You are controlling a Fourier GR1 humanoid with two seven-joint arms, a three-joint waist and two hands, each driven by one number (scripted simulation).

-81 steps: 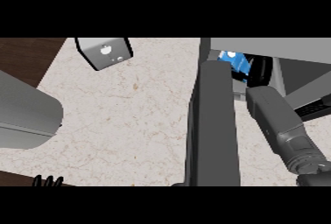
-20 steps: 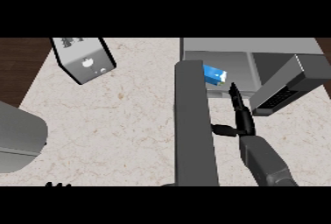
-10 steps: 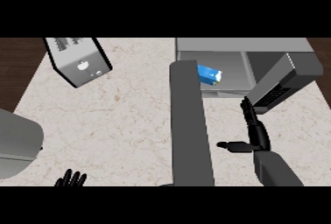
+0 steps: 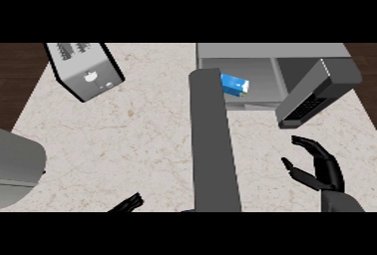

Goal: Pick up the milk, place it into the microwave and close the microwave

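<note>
Marble-patterned beige bench (image 4: 147, 144), seen from steeply above, with dark wood showing past its left and right edges. Grey boxy toaster-like appliance (image 4: 85, 69) tilted at upper left, slotted top toward the far edge, small white knob on its face. Large rounded grey object (image 4: 18, 167) cut off at the left edge. Long dark grey microwave door (image 4: 213, 144) swung wide open and seen edge-on, running as a tall bar down the middle of the bench, from the microwave's front left corner to the lower edge. Grey box-shaped microwave (image 4: 283, 69) at upper right, cavity open toward the viewer, its control panel with rows of dark buttons angled outward on the right side.

Small blue-and-white milk carton (image 4: 235, 84) inside the cavity, close to its left wall, just beside the top end of the open door, lying tilted.

Black right hand (image 4: 318, 167) on its grey forearm at lower right, over bare bench to the right of the door and below the control panel; fingers curved and close together, thumb held apart, gripping nothing. Well apart from the carton, which lies up and to the left of it, with the microwave's front sill between. Black left hand (image 4: 129, 203) barely in view at the lower edge, left of the door, only relaxed fingertips showing, empty.
</note>
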